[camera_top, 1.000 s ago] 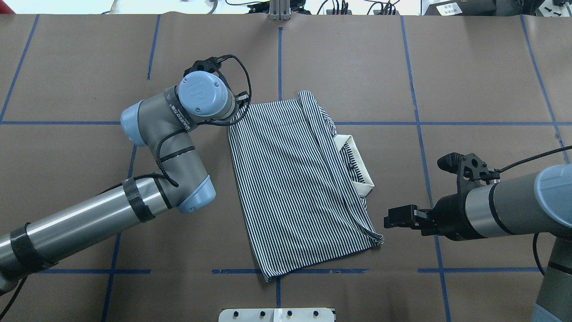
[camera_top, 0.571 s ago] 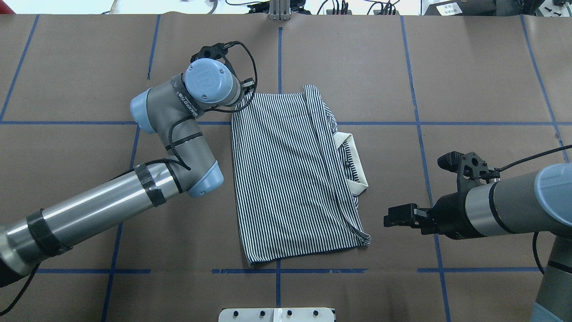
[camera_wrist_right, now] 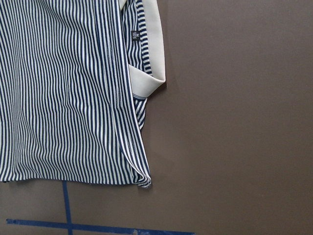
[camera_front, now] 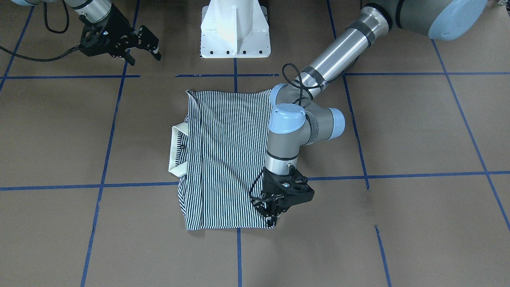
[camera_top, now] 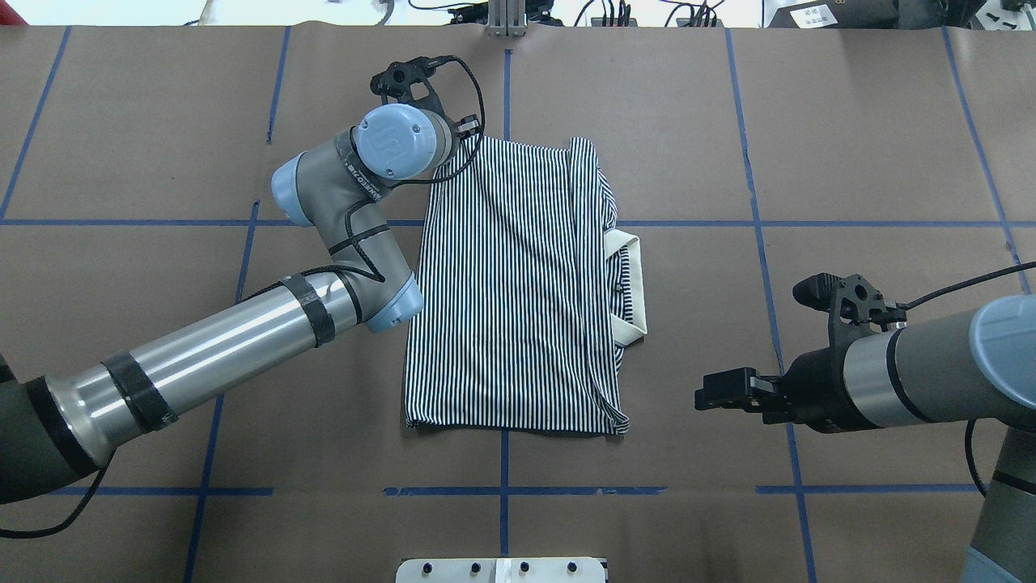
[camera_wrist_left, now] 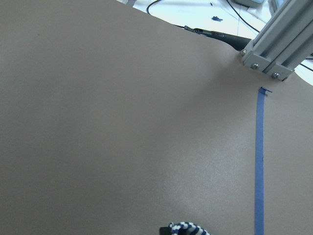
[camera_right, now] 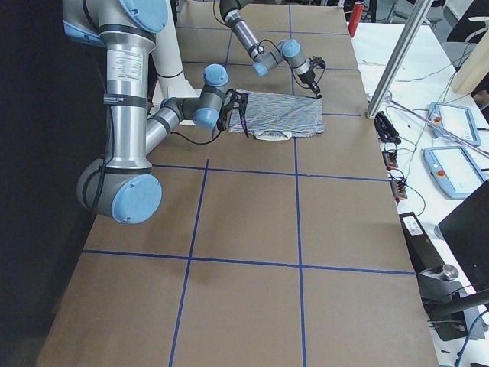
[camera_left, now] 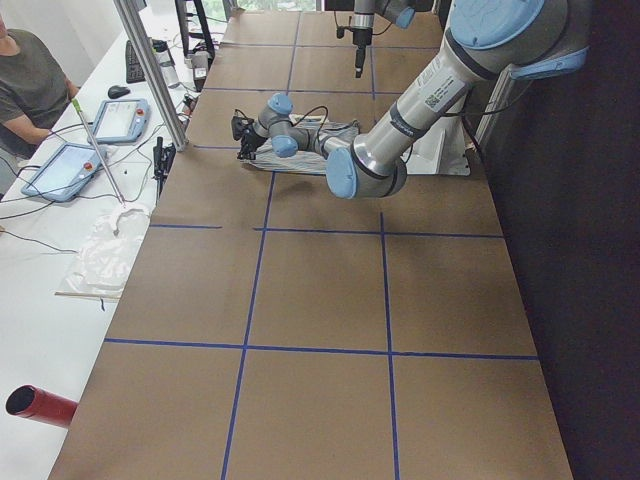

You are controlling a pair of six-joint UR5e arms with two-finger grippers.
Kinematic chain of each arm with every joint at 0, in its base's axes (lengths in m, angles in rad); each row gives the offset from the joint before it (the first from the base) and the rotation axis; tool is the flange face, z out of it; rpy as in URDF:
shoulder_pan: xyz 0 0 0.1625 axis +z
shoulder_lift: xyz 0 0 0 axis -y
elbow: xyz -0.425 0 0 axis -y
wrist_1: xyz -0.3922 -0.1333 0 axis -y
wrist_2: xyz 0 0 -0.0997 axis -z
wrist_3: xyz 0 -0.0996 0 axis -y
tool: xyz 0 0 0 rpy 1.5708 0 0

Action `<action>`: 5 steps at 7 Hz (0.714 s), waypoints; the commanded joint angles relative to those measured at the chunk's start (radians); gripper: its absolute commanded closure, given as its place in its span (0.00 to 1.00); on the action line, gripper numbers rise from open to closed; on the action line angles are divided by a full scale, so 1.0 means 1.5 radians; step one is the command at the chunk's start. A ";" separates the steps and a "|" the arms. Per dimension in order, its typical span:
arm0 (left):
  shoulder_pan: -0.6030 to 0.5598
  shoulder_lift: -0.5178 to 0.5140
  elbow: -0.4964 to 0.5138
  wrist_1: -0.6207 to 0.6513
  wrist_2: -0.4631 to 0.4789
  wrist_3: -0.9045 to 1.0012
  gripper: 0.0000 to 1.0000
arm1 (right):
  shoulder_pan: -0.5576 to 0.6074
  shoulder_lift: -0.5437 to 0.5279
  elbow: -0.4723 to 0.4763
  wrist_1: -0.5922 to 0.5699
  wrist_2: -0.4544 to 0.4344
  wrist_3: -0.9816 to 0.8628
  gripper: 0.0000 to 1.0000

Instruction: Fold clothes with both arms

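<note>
The striped polo shirt [camera_top: 518,283] lies folded flat mid-table, its cream collar [camera_top: 633,279] on its right side; it also shows in the front view [camera_front: 223,159] and the right wrist view [camera_wrist_right: 63,93]. My left gripper [camera_top: 464,131] points down at the shirt's far left corner and is shut on that corner [camera_front: 273,217]. A bit of striped cloth shows at the bottom of the left wrist view [camera_wrist_left: 185,228]. My right gripper [camera_top: 706,398] is open and empty, held above the table to the right of the shirt's near right corner [camera_front: 145,46].
The white pedestal base [camera_front: 235,32] stands at the near edge. An aluminium post [camera_top: 506,20] stands at the far edge, just beyond the left gripper. Blue tape lines [camera_top: 502,491] grid the brown table. A side table with tablets [camera_left: 75,165] lies past the far edge.
My left gripper has moved away from the robot and rightward, dragging the shirt by its corner. The shirt has slid farther away and turned square to the grid. The right arm has not moved.
</note>
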 commanded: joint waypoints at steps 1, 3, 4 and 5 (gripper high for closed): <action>-0.005 -0.004 0.003 -0.009 0.003 0.008 0.00 | 0.007 0.000 0.000 -0.001 -0.001 0.000 0.00; -0.047 -0.004 -0.026 -0.008 -0.061 0.029 0.00 | 0.010 -0.002 -0.003 -0.007 -0.006 -0.009 0.00; -0.069 0.004 -0.054 0.002 -0.158 0.038 0.00 | 0.007 0.006 -0.010 -0.011 -0.024 -0.013 0.00; -0.070 0.030 -0.105 0.043 -0.191 0.039 0.00 | 0.010 0.035 -0.036 -0.012 -0.029 -0.014 0.00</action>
